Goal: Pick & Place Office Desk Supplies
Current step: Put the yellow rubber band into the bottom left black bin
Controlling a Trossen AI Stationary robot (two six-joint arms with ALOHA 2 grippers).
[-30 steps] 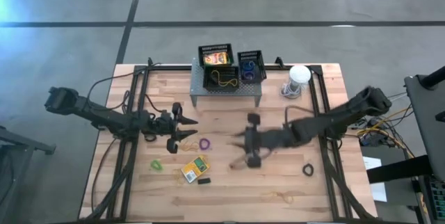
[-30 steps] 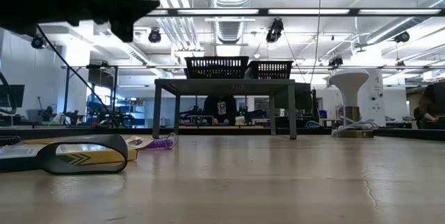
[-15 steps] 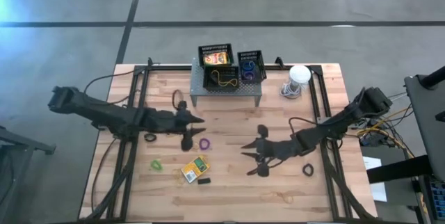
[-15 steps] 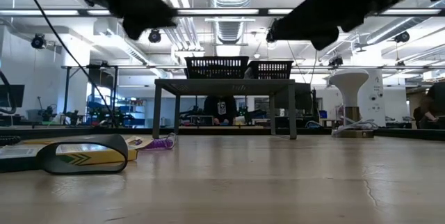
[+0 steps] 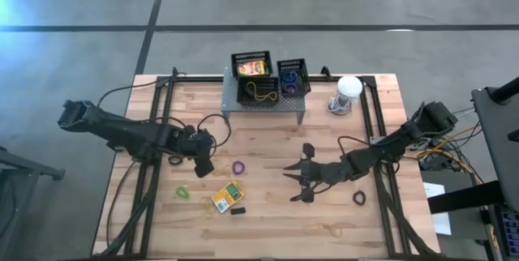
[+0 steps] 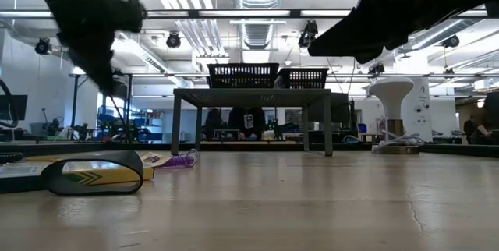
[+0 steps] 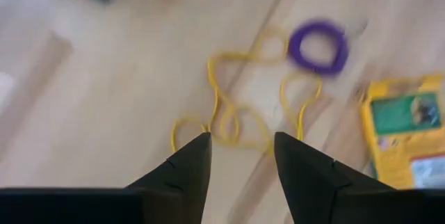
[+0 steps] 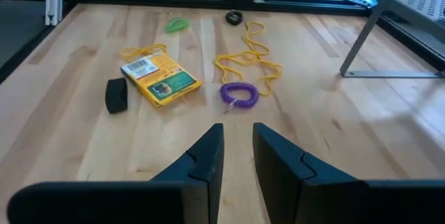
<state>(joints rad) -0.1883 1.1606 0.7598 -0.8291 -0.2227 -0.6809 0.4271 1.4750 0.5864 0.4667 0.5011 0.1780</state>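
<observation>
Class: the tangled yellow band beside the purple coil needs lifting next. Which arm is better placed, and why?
Probably the left. Its end effector is over the yellow band, fingers open just above it. The right end effector hovers farther off, past the purple coil.

Three baskets (image 5: 250, 66) (image 5: 293, 74); two crayon boxes (image 5: 228, 197) (image 5: 252, 68); one purple loop (image 5: 239, 167).

We see a wooden table (image 5: 268, 220) bearing a grey metal shelf (image 5: 263, 103) near its far edge. Beside the shelf stands a white round object (image 5: 349, 87) with a coiled cord (image 5: 338, 105) at its base.
</observation>
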